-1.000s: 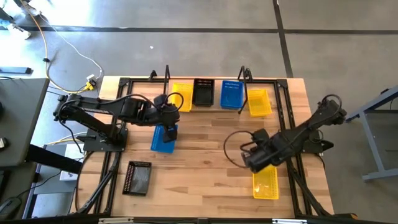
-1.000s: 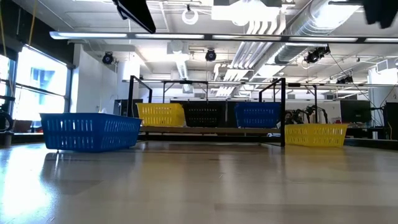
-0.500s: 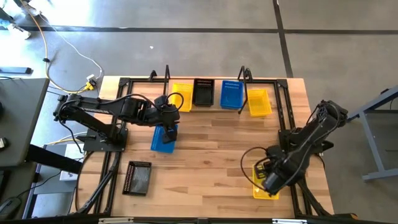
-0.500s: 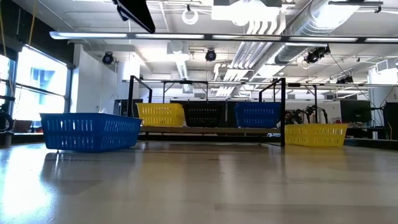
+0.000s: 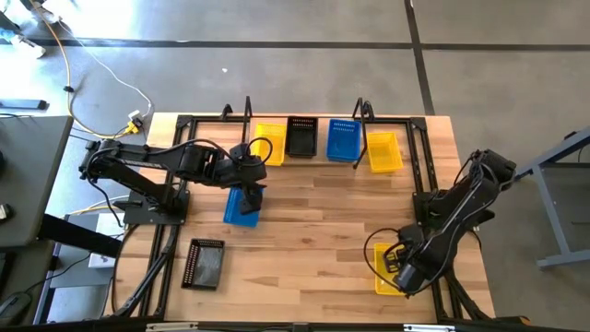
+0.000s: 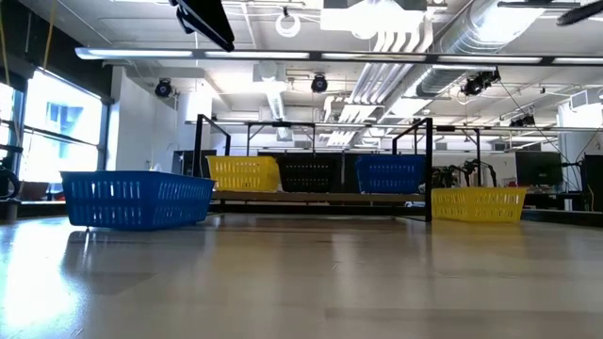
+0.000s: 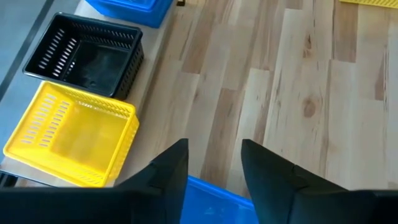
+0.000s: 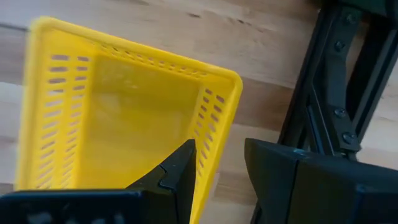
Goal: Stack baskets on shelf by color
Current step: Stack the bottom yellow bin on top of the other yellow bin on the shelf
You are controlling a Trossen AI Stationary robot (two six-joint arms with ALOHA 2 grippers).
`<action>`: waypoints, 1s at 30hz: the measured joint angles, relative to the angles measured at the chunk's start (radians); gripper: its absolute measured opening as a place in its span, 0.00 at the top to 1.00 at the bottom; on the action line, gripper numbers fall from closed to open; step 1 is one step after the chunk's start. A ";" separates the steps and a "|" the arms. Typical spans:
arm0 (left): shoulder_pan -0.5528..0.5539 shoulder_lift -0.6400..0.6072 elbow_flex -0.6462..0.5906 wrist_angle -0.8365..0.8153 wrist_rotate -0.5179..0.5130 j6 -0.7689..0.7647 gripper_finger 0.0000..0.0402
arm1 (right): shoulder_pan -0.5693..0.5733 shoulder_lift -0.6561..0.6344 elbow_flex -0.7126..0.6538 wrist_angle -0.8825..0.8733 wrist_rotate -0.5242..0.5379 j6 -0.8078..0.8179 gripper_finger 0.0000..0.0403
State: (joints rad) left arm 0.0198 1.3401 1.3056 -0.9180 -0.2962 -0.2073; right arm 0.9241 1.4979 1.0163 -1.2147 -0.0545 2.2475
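The shelf (image 5: 318,157) runs along the table's far edge and carries a yellow basket (image 5: 269,144), a black one (image 5: 301,136) and a blue one (image 5: 344,138). Another yellow basket (image 5: 383,151) sits just right of it. A blue basket (image 5: 241,208) rests flat on the table. My left gripper (image 7: 214,165) hangs over its far end, open, with the fingers well above the basket's rim (image 7: 214,196). My right gripper (image 8: 217,165) points down, open, over a yellow basket (image 8: 112,118) at the near right, with one finger over the inside and one outside its wall (image 8: 219,118). My left gripper's open fingers hang well above the blue basket's far rim (image 7: 214,196), slanting down from the table's left. They do not touch it. The basket sits flat on the table.
A black basket (image 5: 205,263) lies at the near left corner. The black frame rails (image 8: 336,93) run close beside the near-right yellow basket. The table's middle (image 5: 323,212) is bare wood.
My right gripper has swung toward the table's near right corner and come down over the yellow basket there, turning as it went. The blue basket has stayed where it was.
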 joint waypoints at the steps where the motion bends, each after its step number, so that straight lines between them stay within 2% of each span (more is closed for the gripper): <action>1: 0.000 0.000 0.000 0.000 -0.002 0.000 0.64 | 0.000 0.000 -0.011 0.013 -0.002 0.000 0.69; 12: 0.000 0.001 0.000 0.000 -0.004 0.000 0.64 | 0.000 0.000 -0.141 0.186 -0.034 -0.001 0.70; 14: 0.000 0.001 0.000 0.001 -0.003 0.000 0.63 | -0.003 0.000 -0.151 0.195 -0.035 -0.002 0.73; 17: 0.000 0.001 0.000 0.001 -0.003 0.000 0.64 | -0.016 0.000 -0.151 0.194 -0.028 -0.005 0.85; 20: -0.002 0.001 0.000 0.002 -0.003 0.000 0.64 | -0.035 0.000 -0.147 0.203 0.004 -0.013 0.97; 24: -0.009 0.001 0.000 0.002 -0.003 0.000 0.64 | -0.080 -0.003 -0.147 0.246 0.040 -0.021 0.97; 30: -0.023 0.001 0.000 0.002 -0.003 0.000 0.64 | -0.158 -0.036 -0.143 0.333 0.207 -0.034 0.99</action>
State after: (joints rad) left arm -0.0031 1.3407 1.3056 -0.9157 -0.2996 -0.2070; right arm 0.7664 1.4616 0.8734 -0.8813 0.1529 2.2133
